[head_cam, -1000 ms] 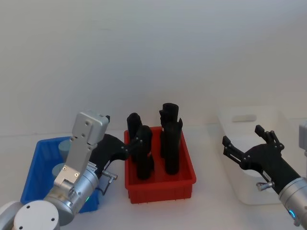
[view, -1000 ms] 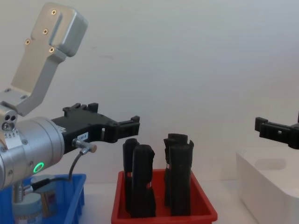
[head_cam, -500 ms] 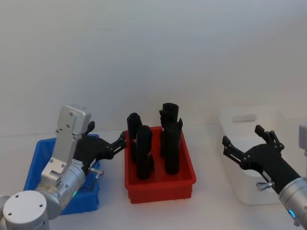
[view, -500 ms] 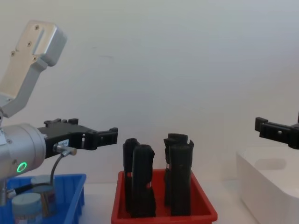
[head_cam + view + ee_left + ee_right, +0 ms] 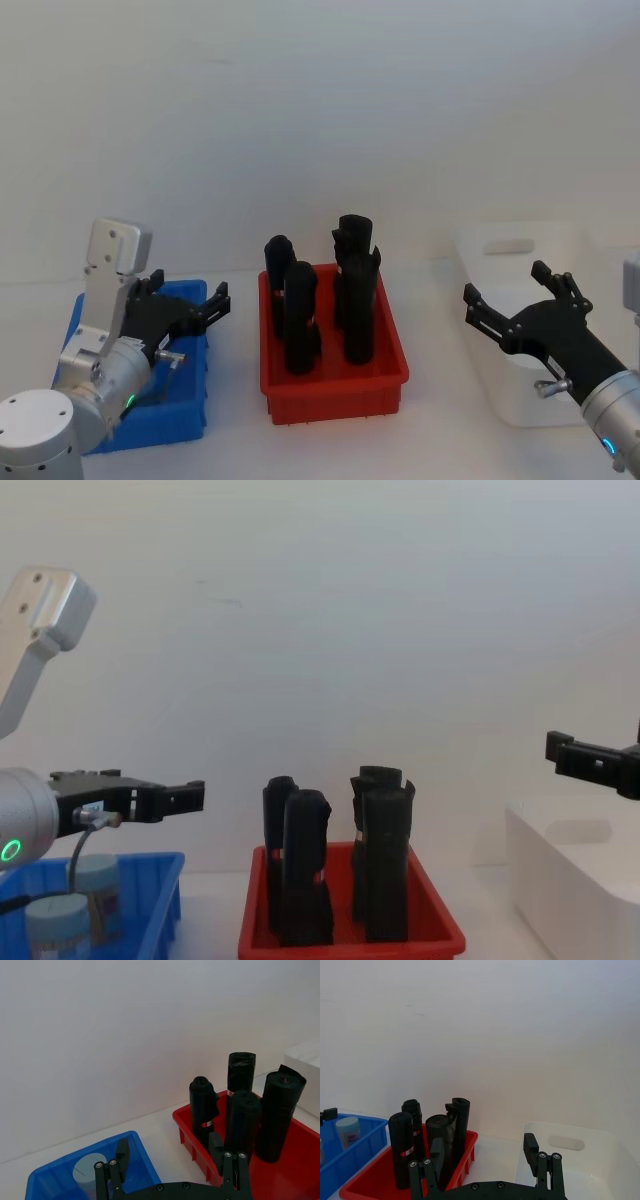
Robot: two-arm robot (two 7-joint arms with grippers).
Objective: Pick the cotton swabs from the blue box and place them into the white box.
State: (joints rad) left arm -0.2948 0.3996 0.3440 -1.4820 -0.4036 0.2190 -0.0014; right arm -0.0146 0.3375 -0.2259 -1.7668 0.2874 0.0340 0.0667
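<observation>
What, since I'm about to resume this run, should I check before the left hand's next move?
1. The left hand is open and empty: ok.
2. It is above the blue box: ok.
3. It is centred over a tub: cannot tell.
4. The cotton swabs stand upright in the blue box: ok.
5. It is clear of the black pieces in the red bin: ok.
6. The right hand is far off, by the white box: ok.

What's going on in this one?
The left gripper hovers over the blue box with jaws open and empty, above the cotton swabs inside. The right gripper hangs open over the white box, holding nothing. A red bin of black rolls stands between the boxes.
</observation>
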